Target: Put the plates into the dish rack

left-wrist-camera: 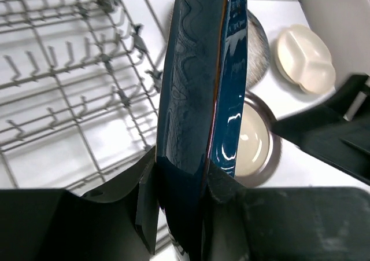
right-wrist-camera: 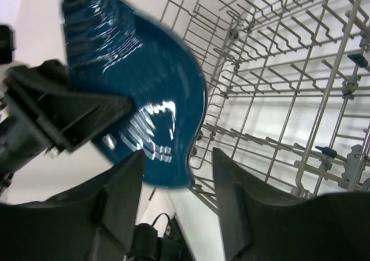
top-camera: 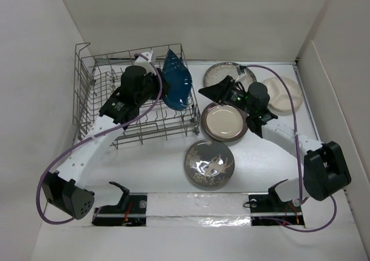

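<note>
White tabletop (top-camera: 156, 168), matte; glossy strip along the near edge between the two arm bases; plain white panels close the left, back and right sides.

Nearest: grey bird-pattern plate (top-camera: 209, 164), flat on the table, right of centre; just beyond it, cream plate with dark brown rim (top-camera: 224, 122), flat, close to the rack's right end.

Right gripper (right-wrist-camera: 176, 180): jaws wide apart, nothing between them, aimed at the rack from the right; no contact visible.

Left gripper (left-wrist-camera: 180, 198): pinched tight on the left rim of the dark teal-blue plate (top-camera: 176, 78); plate stands on edge, tilted slightly, over the right end of the dish rack (top-camera: 95, 87); cannot tell whether it is seated between tines.

Rack on the left half of the table; raised wire handle at its far left corner.

Farthest: speckled beige plate (top-camera: 218, 74) and cream divided plate (top-camera: 286, 94), both flat near the back wall.
</note>
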Available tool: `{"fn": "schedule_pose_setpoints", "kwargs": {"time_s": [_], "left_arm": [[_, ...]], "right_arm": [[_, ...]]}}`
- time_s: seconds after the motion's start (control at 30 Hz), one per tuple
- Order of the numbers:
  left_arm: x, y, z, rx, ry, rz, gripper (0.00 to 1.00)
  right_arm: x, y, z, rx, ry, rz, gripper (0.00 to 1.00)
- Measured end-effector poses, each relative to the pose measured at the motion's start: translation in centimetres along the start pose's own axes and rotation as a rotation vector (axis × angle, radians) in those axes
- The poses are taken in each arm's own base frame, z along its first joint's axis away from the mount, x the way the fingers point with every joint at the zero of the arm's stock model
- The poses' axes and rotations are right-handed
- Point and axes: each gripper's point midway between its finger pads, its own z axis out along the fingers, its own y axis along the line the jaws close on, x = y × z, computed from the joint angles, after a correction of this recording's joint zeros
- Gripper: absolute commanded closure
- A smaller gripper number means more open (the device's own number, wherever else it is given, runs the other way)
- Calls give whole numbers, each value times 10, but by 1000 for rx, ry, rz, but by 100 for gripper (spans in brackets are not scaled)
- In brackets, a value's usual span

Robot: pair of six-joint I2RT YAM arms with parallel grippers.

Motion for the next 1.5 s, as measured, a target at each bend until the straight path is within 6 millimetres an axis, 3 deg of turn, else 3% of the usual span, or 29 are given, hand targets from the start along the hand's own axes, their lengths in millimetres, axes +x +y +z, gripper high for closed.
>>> {"fn": "schedule_pose_setpoints", "kwargs": {"time_s": [0.1,0.33,0.47,0.63,0.73,0.9,1.07,1.3,1.5], "left_arm": [[-13,17,0,-50,-29,-20,100],[-21,34,12,-156,-10,-131,100],[-22,38,32,-208,16,-188,100],[-11,49,54,-335,90,-164,100],[-3,56,64,-385,127,-149,100],[13,68,59,-493,205,-104,100],[31,59,57,-544,252,-46,100],[25,48,72,-619,226,39,100],[38,66,83,-721,243,101,100]], "right_arm": [[-10,9,-7,-13,-23,-35,29],[-40,0,-49,64,-130,-132,29],[-42,-16,-79,147,-176,-169,29],[-28,-25,-99,201,-174,-201,29],[-24,-31,-104,235,-164,-221,29],[-17,-29,-106,252,-154,-256,29],[-9,-27,-104,240,-126,-259,29],[-4,-31,-105,242,-118,-254,29],[4,-38,-107,248,-97,-234,29]]}}
